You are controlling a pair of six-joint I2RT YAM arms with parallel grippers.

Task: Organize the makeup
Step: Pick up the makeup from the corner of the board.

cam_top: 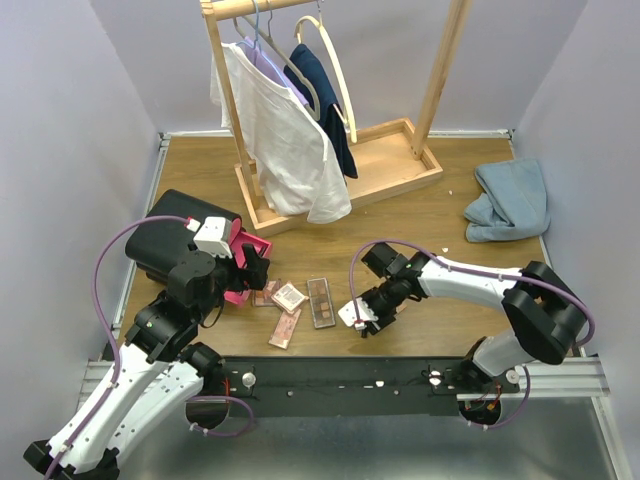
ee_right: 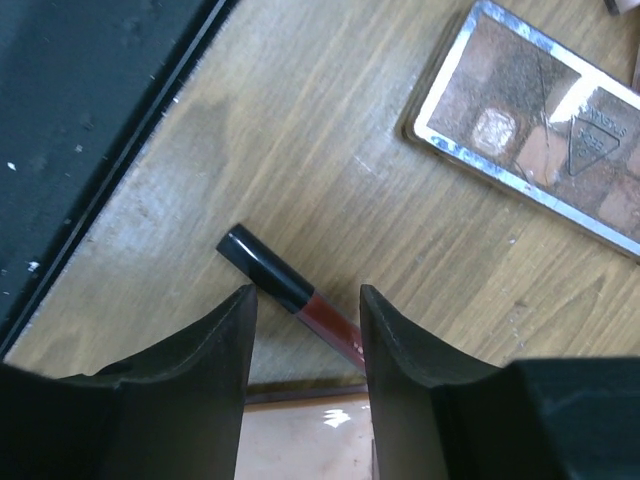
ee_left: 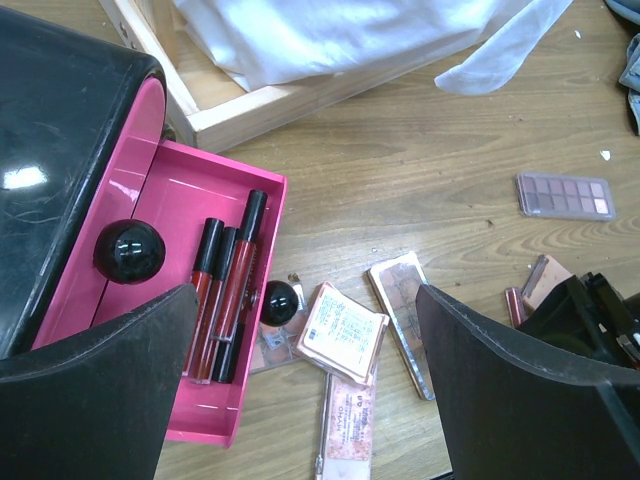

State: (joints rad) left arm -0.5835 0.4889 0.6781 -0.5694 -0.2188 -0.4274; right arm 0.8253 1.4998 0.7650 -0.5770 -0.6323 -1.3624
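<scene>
Right wrist — dark-red tube [ee_right: 295, 297] lies between the half-open right hand [ee_right: 307, 297]; nothing gripped

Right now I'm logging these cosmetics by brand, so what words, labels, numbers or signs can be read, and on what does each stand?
No text here can be quoted.
Square compact: white printed label, lines too small to read.
Long palette beneath it: one word along its length, blurred.
Eyeshadow palette: triangular mark with lettering, too blurred to read.
Dark-red tube: no text visible.
</scene>
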